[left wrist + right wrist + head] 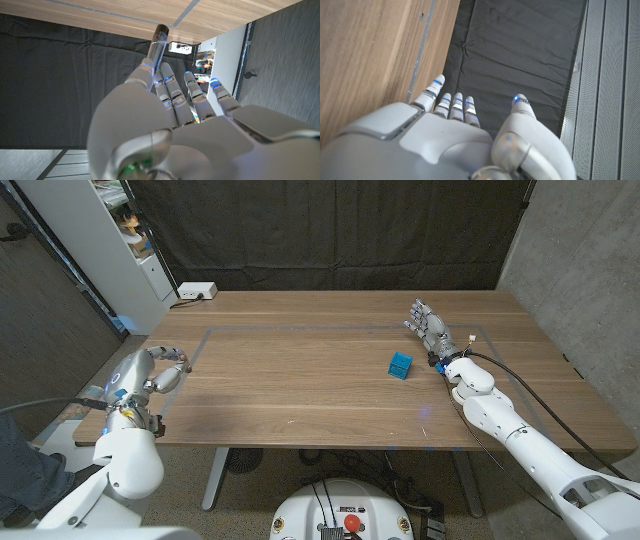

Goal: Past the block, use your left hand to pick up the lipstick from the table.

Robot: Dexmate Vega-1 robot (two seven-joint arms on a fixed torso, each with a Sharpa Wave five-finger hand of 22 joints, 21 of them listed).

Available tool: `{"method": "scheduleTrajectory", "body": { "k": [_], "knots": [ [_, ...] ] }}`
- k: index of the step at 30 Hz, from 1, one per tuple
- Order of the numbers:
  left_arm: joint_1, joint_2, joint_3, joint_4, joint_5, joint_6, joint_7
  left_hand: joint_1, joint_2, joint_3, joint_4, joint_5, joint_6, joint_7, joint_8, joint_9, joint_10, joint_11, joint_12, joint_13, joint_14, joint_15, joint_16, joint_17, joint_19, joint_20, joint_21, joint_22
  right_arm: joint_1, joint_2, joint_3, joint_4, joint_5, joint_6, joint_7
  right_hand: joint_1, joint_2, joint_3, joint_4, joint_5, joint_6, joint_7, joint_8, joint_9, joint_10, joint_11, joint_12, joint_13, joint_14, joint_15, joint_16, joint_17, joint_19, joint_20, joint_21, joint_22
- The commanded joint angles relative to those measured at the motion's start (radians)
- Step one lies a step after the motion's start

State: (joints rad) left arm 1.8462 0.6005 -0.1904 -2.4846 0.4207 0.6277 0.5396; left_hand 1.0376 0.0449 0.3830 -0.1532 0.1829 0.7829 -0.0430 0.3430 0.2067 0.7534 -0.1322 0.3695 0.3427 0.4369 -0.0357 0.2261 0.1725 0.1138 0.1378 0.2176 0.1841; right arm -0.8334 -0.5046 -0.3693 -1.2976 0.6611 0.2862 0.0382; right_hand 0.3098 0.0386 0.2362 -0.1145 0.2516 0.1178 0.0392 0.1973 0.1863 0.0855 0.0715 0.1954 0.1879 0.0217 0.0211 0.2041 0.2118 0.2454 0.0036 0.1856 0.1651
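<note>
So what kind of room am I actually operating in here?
Probably a lab or test space: a wooden table with a taped rectangle, a black curtain hung behind it, a bare concrete wall and a white shelf unit.

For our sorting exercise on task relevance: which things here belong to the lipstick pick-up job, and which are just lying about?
Belongs to the job:
lipstick, held in the left robot hand
blue block, the landmark on the table

Just lying about:
right robot hand, open and idle
white power strip
shelf unit
</note>
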Motion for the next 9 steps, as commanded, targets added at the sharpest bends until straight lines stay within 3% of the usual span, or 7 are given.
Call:
{"method": "scheduleTrajectory", "body": {
  "k": [1,9],
  "knots": [
    [0.027,-0.041,-0.059,-0.023,0.032,-0.065,-0.065,0.014,-0.001,-0.005,-0.002,0.006,0.011,0.003,0.006,0.002,0.012,-0.002,-0.002,0.005,0.007,0.0,-0.001,0.002,0.009,0.0,0.0,0.001,-0.035,-0.011,-0.001,-0.058,-0.009,-0.012,-0.032,0.007,0.003,0.003,-0.005,0.004,0.007,0.003,-0.001,0.003,0.006,-0.001,0.002,0.003,0.009,0.002,0.006,0.001,0.003,-0.004,0.004,0.004],
    [-0.001,-0.043,-0.05,-0.006,0.051,-0.065,-0.11,0.015,0.0,-0.007,-0.002,0.007,0.018,0.003,0.007,0.002,0.017,0.003,-0.002,0.007,0.01,0.001,-0.002,0.002,0.011,0.0,0.0,0.001,-0.043,-0.016,-0.005,-0.084,-0.015,-0.035,-0.052,0.007,0.004,0.003,-0.005,0.004,0.007,0.004,-0.001,0.003,0.006,0.0,0.002,0.003,0.008,0.002,0.006,0.001,0.003,-0.003,0.004,0.004]
  ]
}}
